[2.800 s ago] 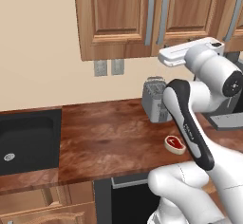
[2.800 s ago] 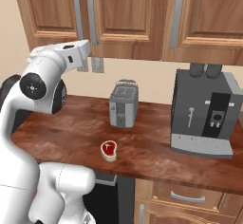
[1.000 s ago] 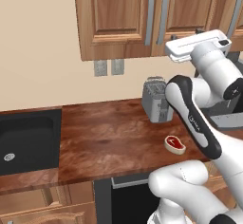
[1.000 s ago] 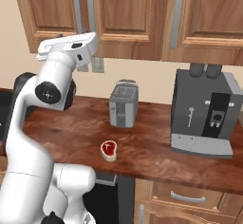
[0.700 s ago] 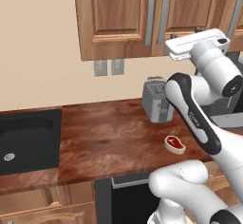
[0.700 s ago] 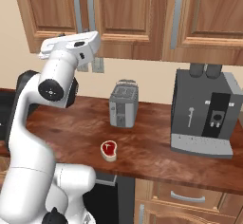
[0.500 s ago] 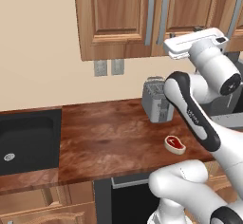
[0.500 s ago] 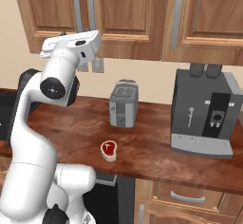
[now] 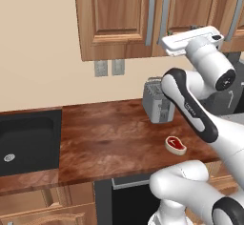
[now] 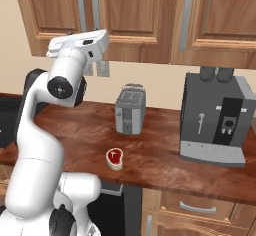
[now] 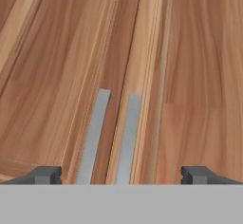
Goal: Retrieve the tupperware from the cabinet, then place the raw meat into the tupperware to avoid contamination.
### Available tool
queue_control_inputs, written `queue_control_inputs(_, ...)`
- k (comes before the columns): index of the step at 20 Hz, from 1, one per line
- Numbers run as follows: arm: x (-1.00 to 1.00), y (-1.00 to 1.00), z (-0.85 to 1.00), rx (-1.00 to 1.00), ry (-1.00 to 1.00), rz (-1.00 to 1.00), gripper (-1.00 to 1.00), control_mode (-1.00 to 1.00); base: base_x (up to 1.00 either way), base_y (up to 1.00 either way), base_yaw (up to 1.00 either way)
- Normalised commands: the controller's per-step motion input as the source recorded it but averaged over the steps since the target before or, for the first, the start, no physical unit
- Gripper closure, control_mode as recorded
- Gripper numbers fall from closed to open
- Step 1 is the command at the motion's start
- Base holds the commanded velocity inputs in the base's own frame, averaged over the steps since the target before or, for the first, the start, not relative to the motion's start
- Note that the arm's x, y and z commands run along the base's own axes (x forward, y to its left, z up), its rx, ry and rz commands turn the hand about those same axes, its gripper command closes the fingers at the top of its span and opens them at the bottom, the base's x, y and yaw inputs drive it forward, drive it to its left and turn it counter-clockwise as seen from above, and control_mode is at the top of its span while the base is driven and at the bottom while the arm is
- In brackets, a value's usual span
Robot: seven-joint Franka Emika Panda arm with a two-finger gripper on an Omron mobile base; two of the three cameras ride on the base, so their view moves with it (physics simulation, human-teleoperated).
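my claw (image 11: pixel 121 174) is up at the cabinet (image 9: pixel 119 19), jaws spread as wide as they go and holding nothing, with the two grey bar handles (image 11: pixel 110 137) standing side by side between my fingertips (image 11: pixel 45 174) in the hand view. both doors are shut, so the tupperware is presumably somewhere behind them and i cannot say where on the shelf it sits. the handles look like stiff, smooth metal bars; i judge the better hold is partway along one bar, pads square across it, since a glancing grip on something that slick could slide off when i pull, and the door should swing light on its hinges. with both bars between my jaws i would need to shift sideways to close on just one. the meat (image 9: pixel 175 144) lies on the counter (image 9: pixel 105 133) toward its front edge, just in front of the toaster (image 9: pixel 156 100) and apart from it. it looks soft, floppy and likely slippery, so i expect to pinch it across its narrow width at the firmer fat rim, gently.
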Motion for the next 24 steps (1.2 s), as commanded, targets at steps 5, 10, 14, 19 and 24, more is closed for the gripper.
queue_control_inputs(5, 0.23, 0.00, 0.00, 0.00, 0.00, 0.00, -1.00, -1.00, 0.00, 0.00, 0.00)
queue_control_inputs(10, 0.21, -0.01, 0.00, 0.00, 0.00, 0.00, -1.00, -1.00, 0.00, 0.00, 0.00)
queue_control_inputs(14, 0.22, 0.00, 0.00, 0.00, 0.00, 0.00, -1.00, -1.00, 0.00, 0.00, 0.00)
queue_control_inputs(19, 0.21, 0.00, 0.00, 0.00, 0.00, 0.00, -1.00, -1.00, 0.00, 0.00, 0.00)
queue_control_inputs(24, 0.22, 0.00, 0.00, 0.00, 0.00, 0.00, -1.00, -1.00, 0.00, 0.00, 0.00)
